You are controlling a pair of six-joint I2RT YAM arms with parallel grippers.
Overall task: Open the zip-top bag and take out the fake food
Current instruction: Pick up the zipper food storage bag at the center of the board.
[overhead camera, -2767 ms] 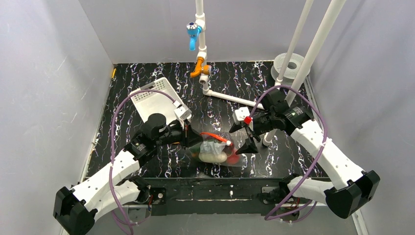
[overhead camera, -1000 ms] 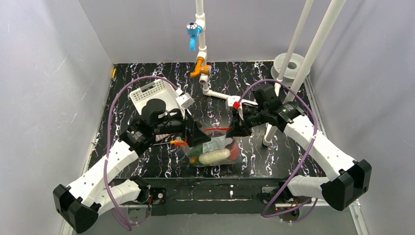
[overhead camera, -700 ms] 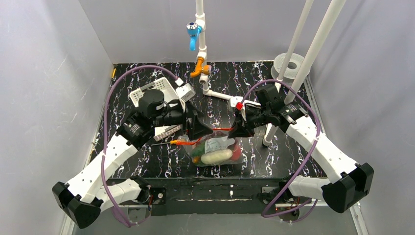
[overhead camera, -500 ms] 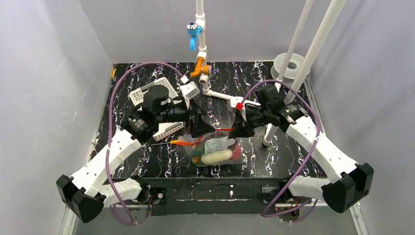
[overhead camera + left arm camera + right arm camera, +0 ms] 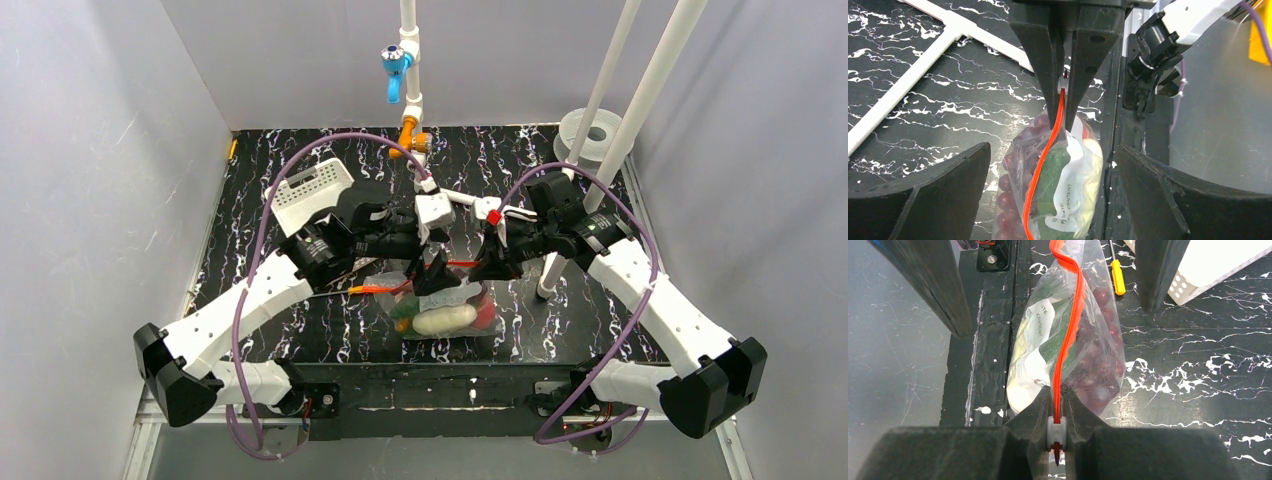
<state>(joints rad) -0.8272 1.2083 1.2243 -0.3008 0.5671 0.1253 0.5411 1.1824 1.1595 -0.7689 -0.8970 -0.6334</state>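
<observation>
We are pinching one end of the orange-red zip strip [image 5: 1068, 325] of the zip-top bag [image 5: 1038, 340] between the narrow, nearly closed fingers of our right gripper [image 5: 1056, 407], and the bag is stretching straight out ahead of that claw. Our left gripper [image 5: 1053, 150] is standing wide and empty, straddling the bag's mouth with a finger on each side, apart from the plastic. The fake food [image 5: 440, 318] is sitting inside, just beyond the right fingertips: the grape bunch [image 5: 1098, 365] on one side of the strip, the white egg-shaped piece [image 5: 1023, 385] on the other.
</observation>
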